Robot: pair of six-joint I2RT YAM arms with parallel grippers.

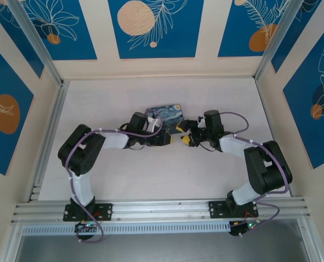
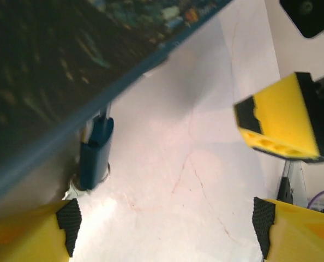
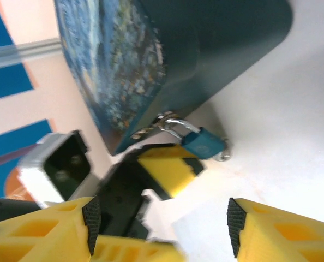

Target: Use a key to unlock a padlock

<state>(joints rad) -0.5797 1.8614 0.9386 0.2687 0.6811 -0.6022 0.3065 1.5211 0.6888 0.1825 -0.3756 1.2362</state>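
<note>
Logged padlock hanging by its shackle from the latch of the painted box, mid-bench toward the far edge, body end touching the bench. Took its long axis as running from latch down to bench, slightly tilted. Marked the key as the small silvery piece at the body's lower end; too small to confirm. Found left gripper spread wide, holding nothing, padlock just ahead of one finger; judged this arm nearer. Found right gripper part open and empty, padlock beyond its gap, with a left finger just beside the lock, partly in the way. Expected the next move to need a pinch on the key at that lower end
</note>
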